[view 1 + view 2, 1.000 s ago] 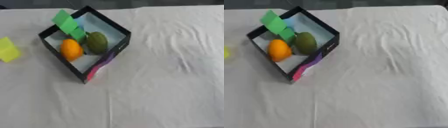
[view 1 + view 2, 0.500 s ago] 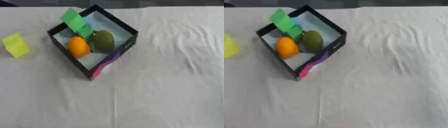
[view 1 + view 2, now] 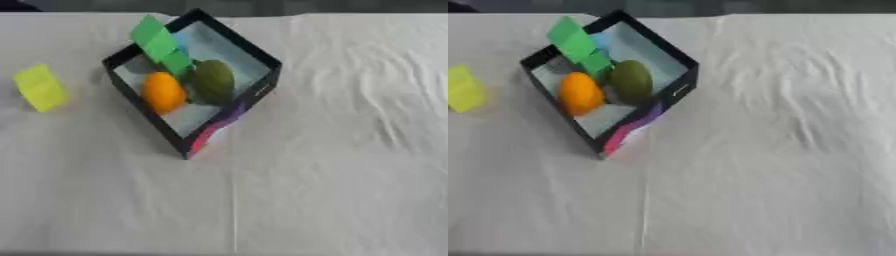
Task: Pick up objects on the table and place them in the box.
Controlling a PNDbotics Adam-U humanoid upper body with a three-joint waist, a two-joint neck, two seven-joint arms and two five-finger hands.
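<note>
The box (image 3: 254, 95), black-walled with a pale floor, sits turned corner-on upon the white-clothed worktop (image 3: 350, 175). Compared with a second ago the whole picture has slid: the box and everything round it now lie further right and slightly higher in both views, together and in the same arrangement. That is the head turning left, not any object moving. The one real consequence is that the yellow block (image 3: 40, 87), well left of the box and outside it, was cut by the edge before and now shows whole in the left eye view.

Moving right from that block, the box holds a green folded piece (image 3: 160, 44) leaning over its upper left wall, then an orange fruit (image 3: 163, 92), then a dark green fruit (image 3: 213, 80) touching it. Right of the box the cloth is bare and wrinkled.

Neither robot hand appears in either view, so their state cannot be told. Judging from this, the yellow block is the last thing left to pick up, and the camera seems to be lining up on it.
</note>
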